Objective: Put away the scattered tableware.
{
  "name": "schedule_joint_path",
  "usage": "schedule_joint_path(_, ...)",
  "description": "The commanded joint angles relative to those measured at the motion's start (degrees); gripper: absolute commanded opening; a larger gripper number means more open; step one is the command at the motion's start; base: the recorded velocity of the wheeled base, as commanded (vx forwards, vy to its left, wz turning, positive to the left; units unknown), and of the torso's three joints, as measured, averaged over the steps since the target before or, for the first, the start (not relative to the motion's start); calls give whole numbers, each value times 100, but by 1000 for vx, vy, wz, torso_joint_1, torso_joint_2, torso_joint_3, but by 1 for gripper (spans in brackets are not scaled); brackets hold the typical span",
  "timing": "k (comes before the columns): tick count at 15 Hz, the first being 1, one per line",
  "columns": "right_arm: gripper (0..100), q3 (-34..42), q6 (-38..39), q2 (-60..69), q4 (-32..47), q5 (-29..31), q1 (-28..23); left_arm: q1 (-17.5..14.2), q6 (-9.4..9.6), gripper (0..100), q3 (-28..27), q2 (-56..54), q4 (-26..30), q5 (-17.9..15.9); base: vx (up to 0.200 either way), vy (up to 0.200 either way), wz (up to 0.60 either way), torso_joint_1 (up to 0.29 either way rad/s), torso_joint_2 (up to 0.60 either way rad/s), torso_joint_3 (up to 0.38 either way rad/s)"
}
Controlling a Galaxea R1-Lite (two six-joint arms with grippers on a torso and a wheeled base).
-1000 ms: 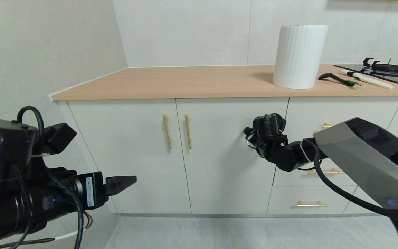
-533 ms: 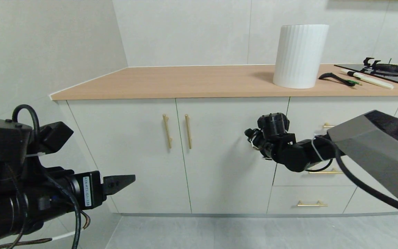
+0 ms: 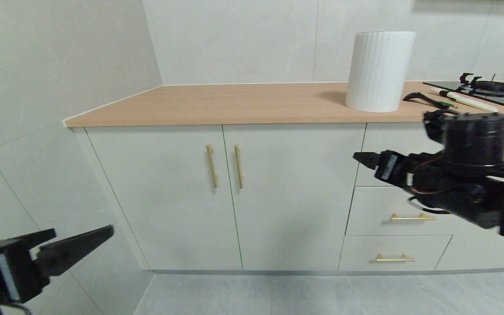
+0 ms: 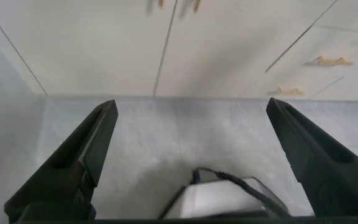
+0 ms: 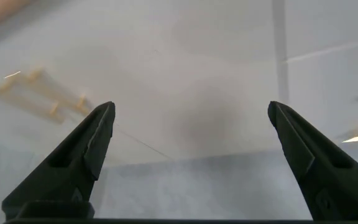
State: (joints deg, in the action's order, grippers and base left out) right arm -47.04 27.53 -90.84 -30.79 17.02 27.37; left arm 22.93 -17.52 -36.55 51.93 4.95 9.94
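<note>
Head view, counts:
- 1 wooden countertop (image 3: 234,103).
- 1 white ribbed container (image 3: 379,70), upright on the countertop at about 1 o'clock in the frame.
- 2 pieces of loose tableware, both lying flat on the countertop at 3 o'clock from the container.
  - 1 black utensil (image 3: 425,99) with a green end, just beside the container.
  - 1 long white utensil (image 3: 466,100), at 3 o'clock from the black one, along the front edge of the stove (image 3: 492,87). Can't tell if it touches the stove.
- 1 black burner grate on the stove.

Below the countertop:
- 2 cabinet doors (image 3: 182,197).
- 2 gold vertical handles (image 3: 211,166), side by side at the centre seam.
- 3 stacked drawer fronts at 3 o'clock from the doors.
- 2 gold drawer handles (image 3: 411,216) in sight, horizontal, on the lower two fronts.
- Grey tiled floor (image 3: 322,293) at 6 o'clock.

Grippers (2):
- Left gripper (image 3: 84,229) is at 8 o'clock in the frame, low, in front of the wall and cabinet corner. It is well apart from the tableware. In the left wrist view (image 4: 191,104) the claw is released: fingers spread wide, nothing between them, floor beyond.
- Right gripper (image 3: 361,157) is at 3 o'clock in the frame, in front of the top drawer and below the countertop edge. The utensils sit at about 1 o'clock from it, not touched. In the right wrist view (image 5: 190,106) the claw is also released: fingers wide apart, holding nothing.
</note>
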Motion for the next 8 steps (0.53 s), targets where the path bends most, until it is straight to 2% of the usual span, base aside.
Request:
schedule_joint_path(1, 100, 1927, -1373, 3424, 38, -32, -65, -412, 767, 100, 649, -1818, 15, -27, 0, 0, 0, 0, 0, 0)
schedule_joint_path(3, 100, 2208, -1883, 4628, 574, -32, -232, -737, 1233, 100, 781, -2513, 24, -27, 0, 0, 0, 0, 0, 0)
schedule_joint_path(4, 100, 2243, -2120, 5595, 1392, -41, -601, -975, 1471, 100, 833, -3031, 32, -79, 0, 0, 0, 0, 0, 0)
schedule_joint_path(6, 100, 2199, -2252, 6905, 2719, -243, -1401, -1388, 1699, 100, 992, -3734, 68, -220, 0, 0, 0, 0, 0, 0)
schedule_joint_path(8, 100, 2182, -2322, 7924, 3554, -489, -1708, -1564, 1831, 100, 1132, -4279, 305, -299, 0, 0, 0, 0, 0, 0)
